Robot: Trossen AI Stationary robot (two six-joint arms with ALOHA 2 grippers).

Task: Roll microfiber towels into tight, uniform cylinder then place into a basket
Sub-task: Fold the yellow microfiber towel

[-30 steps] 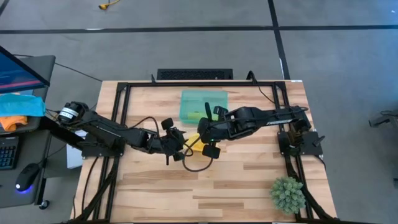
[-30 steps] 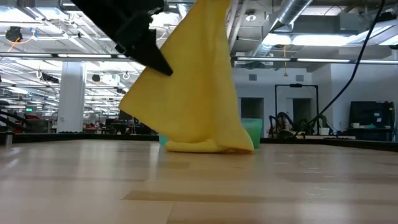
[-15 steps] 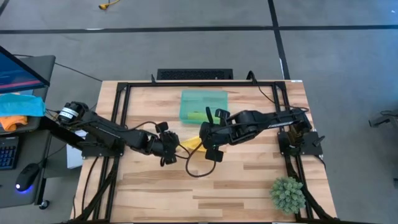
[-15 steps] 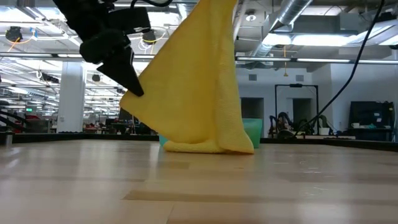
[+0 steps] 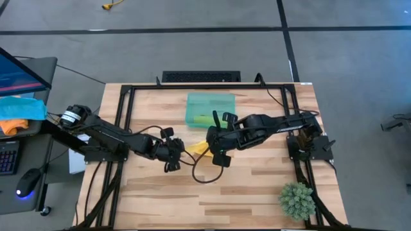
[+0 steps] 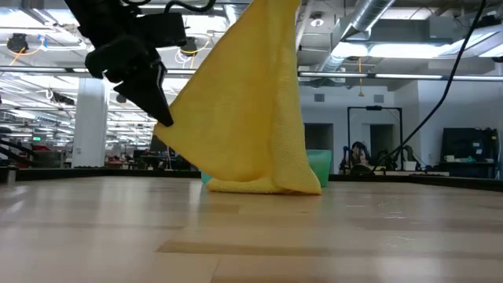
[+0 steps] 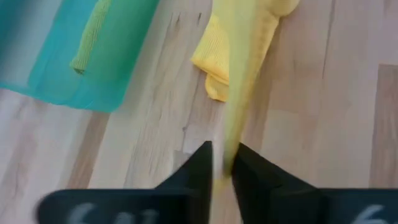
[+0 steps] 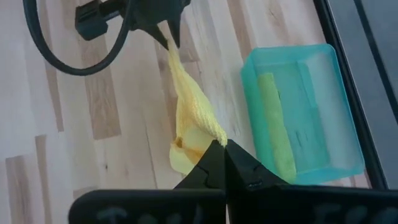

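Bright yellow microfiber cloth (image 6: 251,110): plain yellow, fine woven texture, no print.
Translucent teal-green plastic basket (image 5: 218,101): even teal tint.
Rolled lime green microfiber cloth (image 8: 277,124): solid lime, seen inside the basket.
Pale wooden bench (image 5: 257,186): light butcher-block planks, tan grain streaks, black frame rails.
Two arms: matte black throughout.
Small artificial plant (image 5: 297,200): grey-green foliage.
Blue cloth (image 5: 22,108) and orange cloth (image 5: 13,125): solid colours, off the bench.

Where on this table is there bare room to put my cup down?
Bare wood runs along the near edge of the table, from its left corner to the little plant. The middle is crowded: the left gripper and right gripper hold the yellow towel between them, with the basket just behind.
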